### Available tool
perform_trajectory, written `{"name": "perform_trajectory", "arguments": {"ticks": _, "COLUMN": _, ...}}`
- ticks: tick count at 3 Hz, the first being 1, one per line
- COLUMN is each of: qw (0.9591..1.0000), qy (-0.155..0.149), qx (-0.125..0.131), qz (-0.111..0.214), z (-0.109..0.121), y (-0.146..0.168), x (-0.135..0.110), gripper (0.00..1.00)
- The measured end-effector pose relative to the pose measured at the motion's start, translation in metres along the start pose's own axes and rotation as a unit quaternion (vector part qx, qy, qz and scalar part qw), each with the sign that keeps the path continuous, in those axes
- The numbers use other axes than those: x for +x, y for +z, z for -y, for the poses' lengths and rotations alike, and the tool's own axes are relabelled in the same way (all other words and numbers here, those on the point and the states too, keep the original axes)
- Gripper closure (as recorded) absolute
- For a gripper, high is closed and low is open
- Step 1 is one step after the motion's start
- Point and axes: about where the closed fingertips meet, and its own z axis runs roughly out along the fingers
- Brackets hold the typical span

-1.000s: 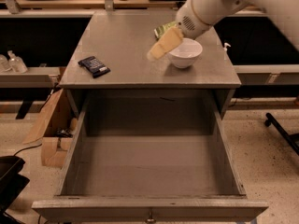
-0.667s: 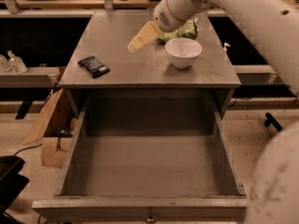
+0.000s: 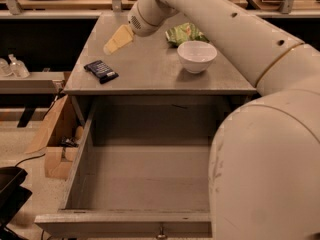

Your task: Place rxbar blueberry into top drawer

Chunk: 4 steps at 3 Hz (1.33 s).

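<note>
One gripper (image 3: 118, 39), rxbar blueberry (image 3: 100, 71) untouched.
I see gripper just behind bar, apart; open or closed, can't tell. Below bar, top drawer (image 3: 125, 217) pulled out.

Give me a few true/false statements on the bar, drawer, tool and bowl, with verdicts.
1. The rxbar blueberry lies inside the top drawer. False: it lies on the countertop, near the front left corner.
2. The top drawer is pulled open. True.
3. The tool is over the countertop, apart from the bar. True.
4. The green chip bag sits inside the white bowl. False: it lies on the countertop behind the bowl.
</note>
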Motion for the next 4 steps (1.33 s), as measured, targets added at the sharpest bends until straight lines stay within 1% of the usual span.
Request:
{"name": "perform_trajectory", "arguments": {"ticks": 1, "qw": 0.9992, "qy": 0.031, "qx": -0.008, "qz": -0.023, "z": -0.032, "y": 0.051, "x": -0.007, "gripper": 0.00}}
{"name": "perform_trajectory", "arguments": {"ticks": 2, "qw": 0.9979, "qy": 0.045, "qx": -0.007, "qz": -0.046, "z": -0.048, "y": 0.084, "x": 0.002, "gripper": 0.00}}
{"name": "perform_trajectory", "arguments": {"ticks": 3, "qw": 0.9975, "qy": 0.044, "qx": -0.004, "qz": -0.056, "z": -0.053, "y": 0.106, "x": 0.014, "gripper": 0.00}}
{"name": "perform_trajectory", "arguments": {"ticks": 4, "qw": 0.9971, "qy": 0.042, "qx": -0.008, "qz": -0.062, "z": -0.060, "y": 0.114, "x": 0.019, "gripper": 0.00}}
